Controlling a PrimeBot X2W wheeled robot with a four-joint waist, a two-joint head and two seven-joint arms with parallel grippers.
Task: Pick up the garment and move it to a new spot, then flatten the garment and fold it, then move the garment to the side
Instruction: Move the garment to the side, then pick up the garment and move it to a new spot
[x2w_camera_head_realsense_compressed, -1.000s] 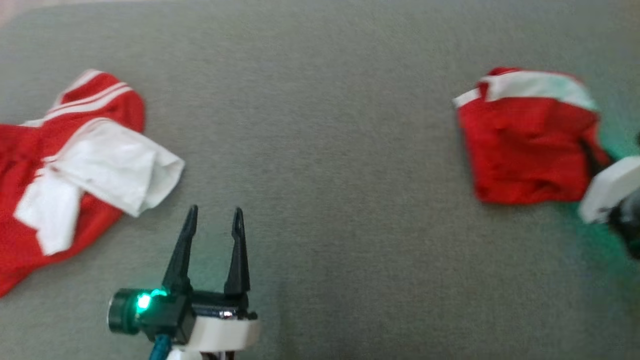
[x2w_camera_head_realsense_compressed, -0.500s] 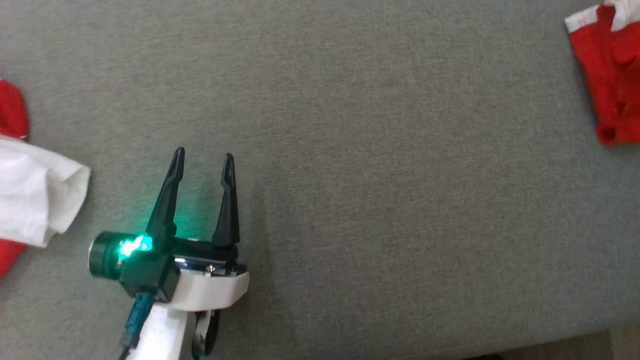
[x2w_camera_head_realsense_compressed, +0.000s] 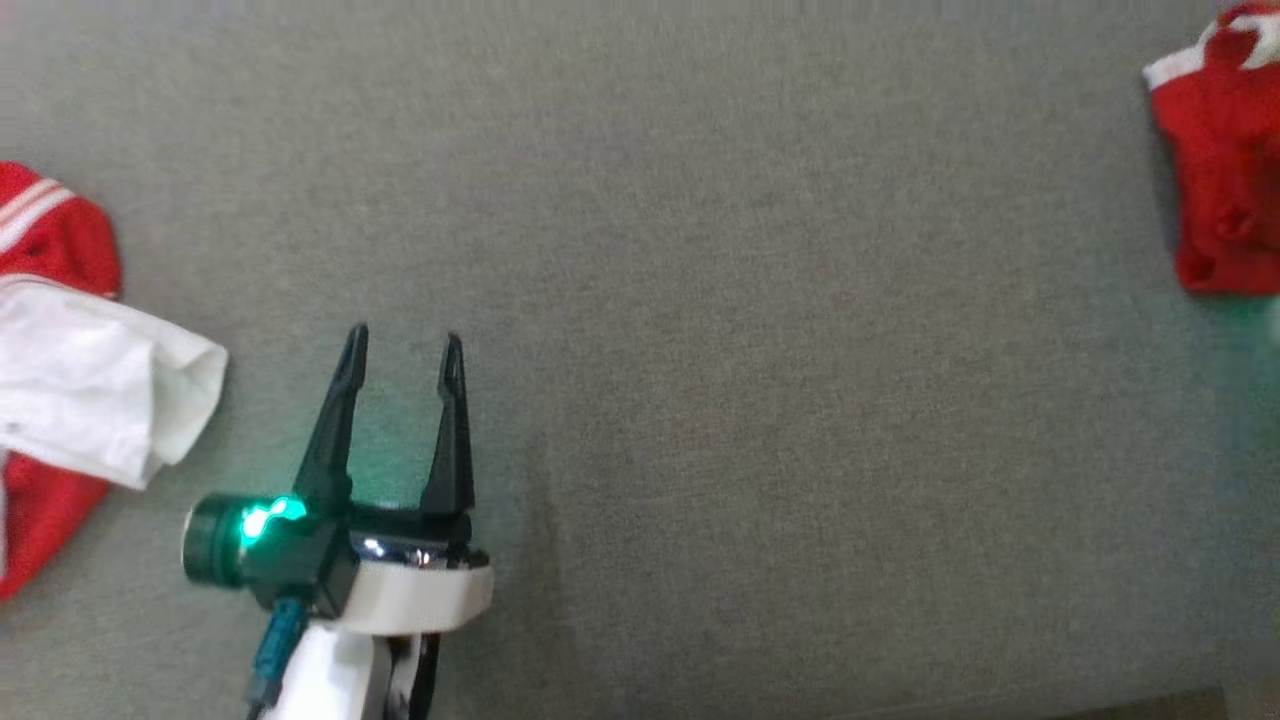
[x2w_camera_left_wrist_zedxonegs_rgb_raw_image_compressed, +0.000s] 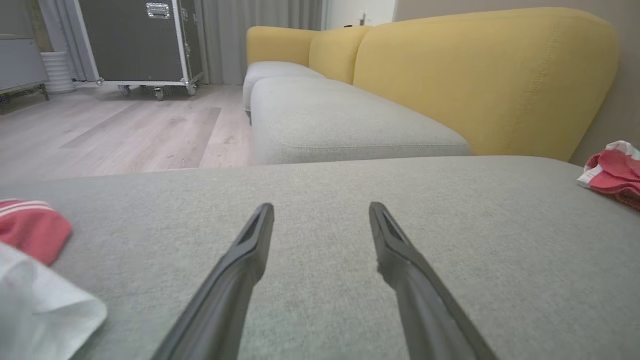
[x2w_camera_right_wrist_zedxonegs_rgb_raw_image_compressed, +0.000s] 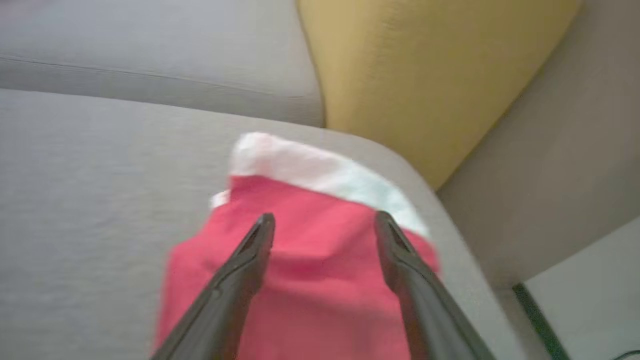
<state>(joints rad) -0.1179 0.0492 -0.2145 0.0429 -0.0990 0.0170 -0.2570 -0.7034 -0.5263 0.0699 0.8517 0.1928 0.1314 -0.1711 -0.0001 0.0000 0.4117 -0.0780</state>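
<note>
Grey sofa cushion (x2w_camera_head_realsense_compressed: 700, 300) is carrying red-and-white garment (x2w_camera_right_wrist_zedxonegs_rgb_raw_image_compressed: 320, 280) at its corner; right gripper (x2w_camera_right_wrist_zedxonegs_rgb_raw_image_compressed: 325, 216) is hovering spread over it, left gripper (x2w_camera_head_realsense_compressed: 405, 336) is idling spread, empty.

Bare cushion (x2w_camera_head_realsense_compressed: 760, 300) lies between crumpled garment (x2w_camera_head_realsense_compressed: 90, 400) left, folded garment (x2w_camera_head_realsense_compressed: 1220, 200) right.

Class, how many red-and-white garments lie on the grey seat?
2. The left garment lies at the head view's left edge; the right garment lies at its right edge. Others may be out of frame.
</note>
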